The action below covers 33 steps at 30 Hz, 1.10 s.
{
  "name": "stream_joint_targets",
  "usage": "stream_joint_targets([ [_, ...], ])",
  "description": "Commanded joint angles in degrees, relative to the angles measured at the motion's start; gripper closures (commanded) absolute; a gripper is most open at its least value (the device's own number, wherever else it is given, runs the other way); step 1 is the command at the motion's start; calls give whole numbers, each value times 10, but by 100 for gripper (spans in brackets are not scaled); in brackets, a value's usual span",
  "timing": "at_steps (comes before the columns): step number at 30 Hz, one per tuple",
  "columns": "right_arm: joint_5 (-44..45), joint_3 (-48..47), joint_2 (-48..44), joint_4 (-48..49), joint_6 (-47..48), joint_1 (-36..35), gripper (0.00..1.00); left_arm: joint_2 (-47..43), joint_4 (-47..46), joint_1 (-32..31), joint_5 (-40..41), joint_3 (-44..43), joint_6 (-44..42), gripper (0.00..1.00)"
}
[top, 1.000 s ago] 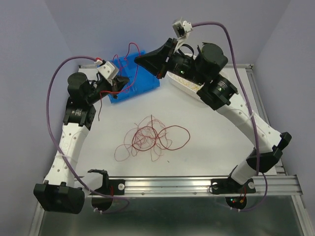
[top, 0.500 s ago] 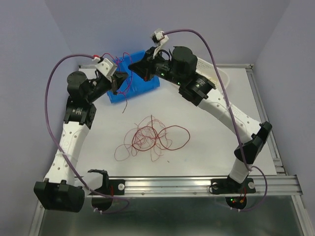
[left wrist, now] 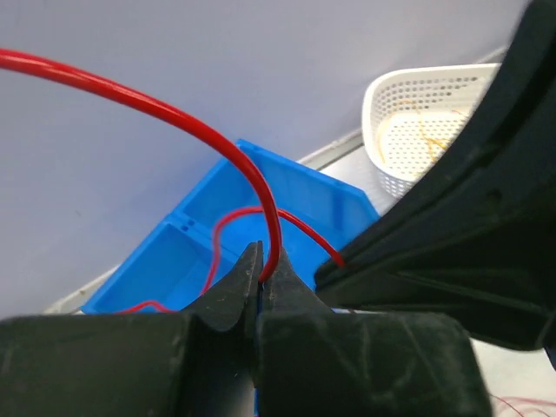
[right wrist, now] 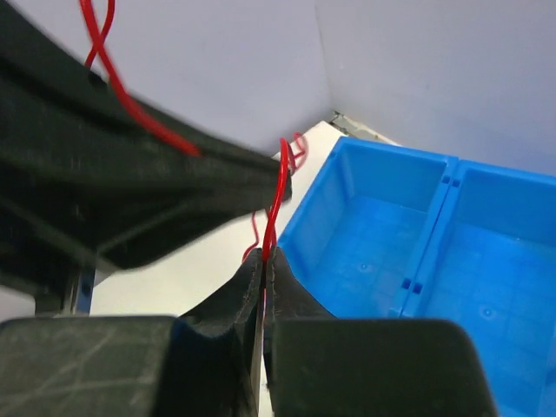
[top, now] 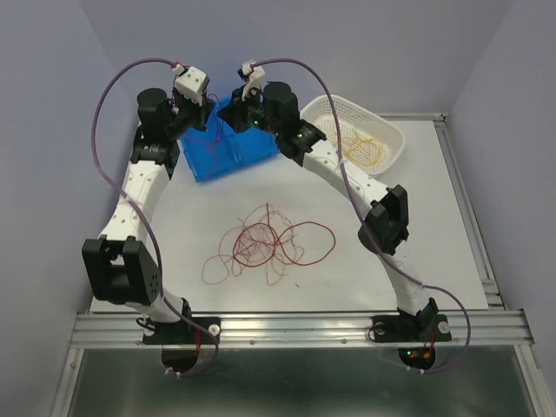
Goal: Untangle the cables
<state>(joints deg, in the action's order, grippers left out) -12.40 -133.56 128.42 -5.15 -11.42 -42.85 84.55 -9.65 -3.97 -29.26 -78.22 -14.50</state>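
Note:
A tangle of dark red cables [top: 265, 243] lies in loose loops on the white table's middle. Both grippers hang close together over the blue bin [top: 233, 149] at the back left. My left gripper [top: 203, 111] is shut on one red cable [left wrist: 252, 178], which arcs up and left from its fingertips [left wrist: 263, 269]. My right gripper [top: 228, 113] is shut on a thin red cable [right wrist: 276, 204] that rises straight from its tips [right wrist: 265, 259]. Thin red strands [top: 211, 132] droop into the bin below them. Yellow-orange cables [top: 365, 148] lie in the white basket.
The white mesh basket [top: 323, 111] stands at the back right, beside the blue bin [left wrist: 295, 204]. The right arm arches over the table's right half. Each wrist view is partly blocked by the other gripper's black body [left wrist: 469, 226] [right wrist: 113, 200]. Grey walls close in behind.
Both arms have shifted left, the right one also coming down, keeping their grippers together above the blue bin. The right arm left the white basket, which is now uncovered. The tangle on the table has not moved.

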Motion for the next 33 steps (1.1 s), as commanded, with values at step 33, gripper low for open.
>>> stream_joint_targets([
  [33,-123,-32,249,372,-71,41,98,265,-95,63,78,-113,62,80],
])
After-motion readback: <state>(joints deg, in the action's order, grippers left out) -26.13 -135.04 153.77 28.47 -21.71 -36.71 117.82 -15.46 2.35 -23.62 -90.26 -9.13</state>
